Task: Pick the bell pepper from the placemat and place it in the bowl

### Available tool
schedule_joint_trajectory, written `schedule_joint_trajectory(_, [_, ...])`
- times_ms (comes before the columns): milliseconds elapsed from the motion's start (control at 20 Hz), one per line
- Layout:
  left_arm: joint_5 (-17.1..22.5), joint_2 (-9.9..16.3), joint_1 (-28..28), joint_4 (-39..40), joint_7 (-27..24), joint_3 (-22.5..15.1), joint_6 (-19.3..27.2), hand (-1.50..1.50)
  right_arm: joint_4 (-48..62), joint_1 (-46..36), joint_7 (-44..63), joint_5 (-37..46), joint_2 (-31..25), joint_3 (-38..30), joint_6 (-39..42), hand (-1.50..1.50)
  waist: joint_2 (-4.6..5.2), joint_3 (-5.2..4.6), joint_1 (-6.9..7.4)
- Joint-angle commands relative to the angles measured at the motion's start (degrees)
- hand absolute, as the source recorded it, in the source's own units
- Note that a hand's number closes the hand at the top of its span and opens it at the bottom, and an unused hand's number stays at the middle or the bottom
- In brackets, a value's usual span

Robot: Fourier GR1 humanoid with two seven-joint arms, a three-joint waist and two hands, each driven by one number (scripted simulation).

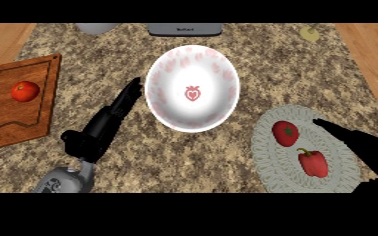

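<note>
left hand [103, 125]: fingers straight, empty, beside bowl [221, 75]
right hand [354, 141]: extended over placemat [277, 177], near bell pepper [314, 162], holding nothing
writing: unreadable

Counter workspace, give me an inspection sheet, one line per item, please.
Surface: speckled granite counter.
Job's things: red bell pepper lies on the round grey woven placemat; white bowl with red heart pattern holds nothing.
Clutter: red tomato on the placemat; second tomato on the wooden cutting board.
Hands: left hand open beside the bowl; right hand open at the placemat's right edge.
Cables: nothing seen.
Surroundings: grey appliance at the far edge.
</note>
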Motion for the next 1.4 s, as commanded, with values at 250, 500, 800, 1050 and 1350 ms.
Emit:
schedule_joint_trajectory(250, [-4.68,-4.14,0.46,4.44,-2.26,1.99,-2.04,0.0,-1.18,4.26,-4.77,14.02,6.71,0.22,-4.33,-1.5,-0.01,0.02,-0.24])
schedule_joint_trajectory(500, [-3.44,-3.33,-2.37,1.59,2.37,5.67,-4.6,0.0,-0.25,4.29,-8.56,19.93,8.6,-0.49,-6.47,-1.5,0.0,0.03,-0.13])
schedule_joint_trajectory(800, [-5.91,-5.77,1.03,2.07,-0.75,5.13,-4.97,0.0,4.15,9.01,-14.15,29.67,11.34,0.46,-13.49,-1.5,0.01,0.03,-0.12])
schedule_joint_trajectory(1050, [-5.56,-5.16,1.82,-2.12,2.36,8.47,-6.82,0.0,4.89,9.37,-12.73,31.03,14.22,-1.14,-11.52,-1.5,-0.02,0.02,-0.13])
schedule_joint_trajectory(1350, [-6.91,-8.47,-3.03,4.99,1.14,10.01,-8.49,0.0,17.12,0.33,-16.79,32.03,16.44,-3.23,-9.36,-1.5,0.07,0.02,-0.06])
